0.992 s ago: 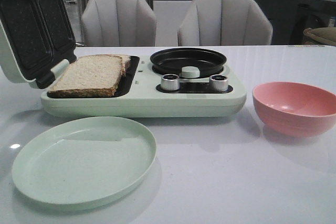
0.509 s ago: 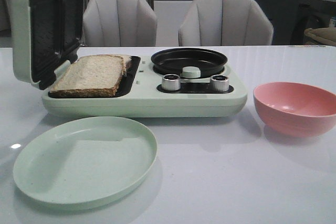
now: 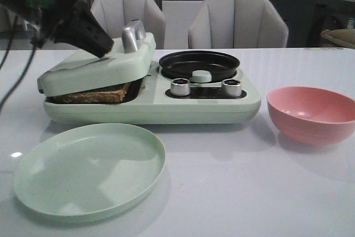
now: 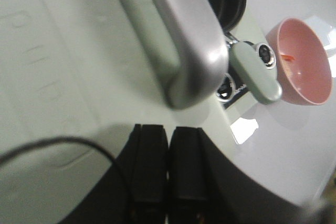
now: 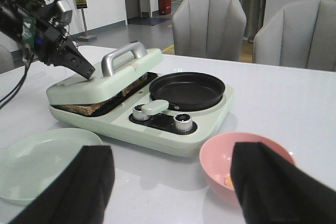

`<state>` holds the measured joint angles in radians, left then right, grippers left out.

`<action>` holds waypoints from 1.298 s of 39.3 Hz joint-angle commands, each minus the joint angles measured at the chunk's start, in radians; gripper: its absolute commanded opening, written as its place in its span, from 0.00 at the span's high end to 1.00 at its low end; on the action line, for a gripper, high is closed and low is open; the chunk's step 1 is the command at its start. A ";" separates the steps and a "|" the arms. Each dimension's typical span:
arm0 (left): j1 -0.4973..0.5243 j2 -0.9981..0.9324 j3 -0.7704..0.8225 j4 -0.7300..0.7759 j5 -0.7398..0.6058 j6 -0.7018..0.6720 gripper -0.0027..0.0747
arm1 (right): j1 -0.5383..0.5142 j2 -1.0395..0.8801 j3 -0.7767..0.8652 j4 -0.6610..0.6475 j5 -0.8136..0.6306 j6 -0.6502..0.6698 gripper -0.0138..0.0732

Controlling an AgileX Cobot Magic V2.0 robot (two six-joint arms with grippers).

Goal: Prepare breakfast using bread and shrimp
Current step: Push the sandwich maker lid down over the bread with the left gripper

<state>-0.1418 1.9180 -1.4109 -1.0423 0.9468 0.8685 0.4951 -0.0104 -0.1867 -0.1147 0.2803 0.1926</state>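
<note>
Pale green, the lid [image 3: 97,65] of the breakfast maker [image 3: 166,101] lies tilted, nearly down on the bread [image 3: 94,94], whose brown edge shows in the gap under it. The left pincer [image 3: 105,48] presses its closed black tips on top of the lid, just beside the silver handle [image 3: 133,36], holding nothing. Beyond the handle from the pincer sits the black pan [image 3: 198,64], and further off the pink bowl [image 5: 239,163] with a small orange shrimp [image 5: 229,180] inside. The right pincer [image 5: 170,182] hangs wide open near that bowl, above the desk [image 3: 249,192]. A green plate [image 3: 89,167] lies in front of the maker.
</note>
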 commanded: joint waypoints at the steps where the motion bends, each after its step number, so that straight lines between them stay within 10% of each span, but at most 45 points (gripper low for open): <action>1: -0.036 -0.030 -0.021 0.027 -0.005 -0.005 0.81 | -0.006 0.012 -0.027 -0.007 -0.078 -0.003 0.20; 18: -0.038 -0.089 -0.040 0.075 -0.054 -0.032 0.81 | -0.006 0.012 -0.027 -0.007 -0.078 -0.003 0.20; 37: -0.038 -0.432 -0.105 0.981 -0.146 -0.592 0.81 | -0.006 0.012 -0.027 -0.007 -0.078 -0.003 0.20; 51: -0.038 -0.752 0.267 1.061 -0.418 -0.739 0.81 | -0.006 0.012 -0.027 -0.007 -0.078 -0.003 0.20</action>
<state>-0.1754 1.2670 -1.1891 0.0205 0.6605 0.1657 0.4951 -0.0104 -0.1867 -0.1147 0.2803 0.1926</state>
